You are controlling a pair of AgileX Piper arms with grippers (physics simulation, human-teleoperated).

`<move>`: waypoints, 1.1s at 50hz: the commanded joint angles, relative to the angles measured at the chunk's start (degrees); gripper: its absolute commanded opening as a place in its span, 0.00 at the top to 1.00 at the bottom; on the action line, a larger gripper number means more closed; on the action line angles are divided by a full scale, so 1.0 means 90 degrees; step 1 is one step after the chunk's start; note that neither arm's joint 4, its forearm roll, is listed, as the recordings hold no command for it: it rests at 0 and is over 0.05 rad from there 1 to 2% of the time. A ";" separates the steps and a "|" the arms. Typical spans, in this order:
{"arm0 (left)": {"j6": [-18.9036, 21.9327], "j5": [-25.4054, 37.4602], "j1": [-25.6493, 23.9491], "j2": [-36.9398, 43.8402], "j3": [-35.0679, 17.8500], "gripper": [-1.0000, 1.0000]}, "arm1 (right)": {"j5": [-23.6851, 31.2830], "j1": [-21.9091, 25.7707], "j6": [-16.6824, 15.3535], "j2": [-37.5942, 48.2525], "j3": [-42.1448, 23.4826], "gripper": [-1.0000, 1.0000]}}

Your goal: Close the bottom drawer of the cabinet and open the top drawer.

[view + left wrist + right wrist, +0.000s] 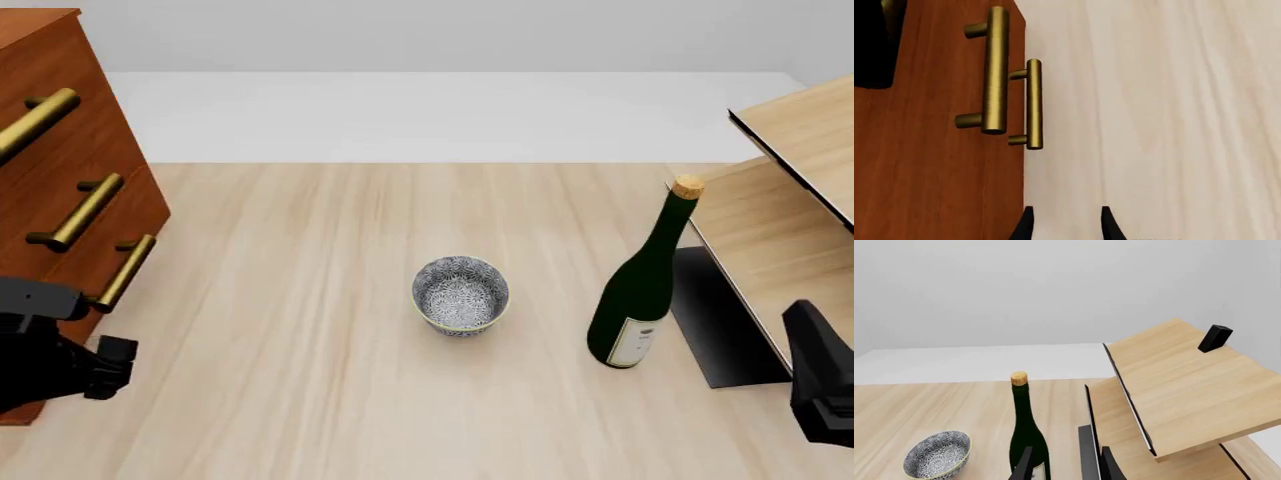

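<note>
The reddish-brown cabinet (pixel 131 175) stands at the table's left edge, its front facing right. The top drawer has its brass handle (pixel 34 122) highest, and the bottom drawer has its handle (pixel 124 272) lowest. All three fronts look level with each other. My left gripper (pixel 1066 227) is open over the table, beside the cabinet's front (pixel 927 175), close to two brass handles (pixel 995 70); it holds nothing. The left arm (pixel 54 355) is low beside the bottom drawer. My right gripper (pixel 1066 467) is open and empty at the far right, and only part of it shows in the front view.
A patterned bowl (pixel 461 293) sits mid-table. A dark green corked bottle (pixel 641 290) stands to its right. A pale wood shelf unit (pixel 787 230) with a dark panel (pixel 721 320) fills the right side, and a small black block (pixel 1215 338) rests on it.
</note>
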 commanded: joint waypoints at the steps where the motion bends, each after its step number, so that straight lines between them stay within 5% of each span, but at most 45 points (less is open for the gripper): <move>1: -0.0454 0.0625 -0.0787 -0.0229 -0.0371 0.00 | -0.0060 -0.0027 -0.0004 0.0056 0.0008 0.00; 15: -0.0240 0.1104 -0.1770 -0.1092 -0.1047 0.00 | -0.0027 -0.0031 -0.0004 0.0026 -0.0002 0.00; 20: 0.0255 0.0913 -0.2171 -0.1496 -0.1069 0.00 | -0.0016 -0.0027 -0.0004 0.0016 -0.0004 0.00; 23: 0.0933 0.0645 -0.2273 -0.1856 -0.0835 0.00 | -0.0013 -0.0026 0.0000 0.0015 -0.0006 0.00; 28: 0.1279 0.0341 -0.3038 -0.1987 -0.0948 0.00 | -0.0006 -0.0020 -0.0003 0.0010 -0.0006 0.00; 35: 0.1910 0.0042 -0.3376 -0.1881 -0.0799 0.00 | -0.0007 -0.0023 -0.0013 0.0013 -0.0002 0.00; 37: 0.2546 -0.0268 -0.3502 -0.2048 -0.0543 0.00 | -0.0009 -0.0018 -0.0020 0.0016 -0.0001 0.00; 40: 0.2875 -0.0375 -0.3642 -0.2055 -0.0520 0.00 | -0.0021 -0.0015 -0.0026 0.0027 0.0000 0.00; 44: 0.2788 -0.0089 -0.3768 -0.1688 -0.0913 0.00 | -0.0019 -0.0008 -0.0023 0.0027 -0.0001 0.00; 48: 0.3621 -0.0312 -0.3838 -0.1656 -0.0757 0.00 | -0.0021 -0.0004 -0.0022 0.0028 0.0001 0.00; 55: 0.3811 -0.0111 -0.3795 -0.1603 -0.1170 0.00 | -0.0033 -0.0010 -0.0027 0.0038 0.0002 0.00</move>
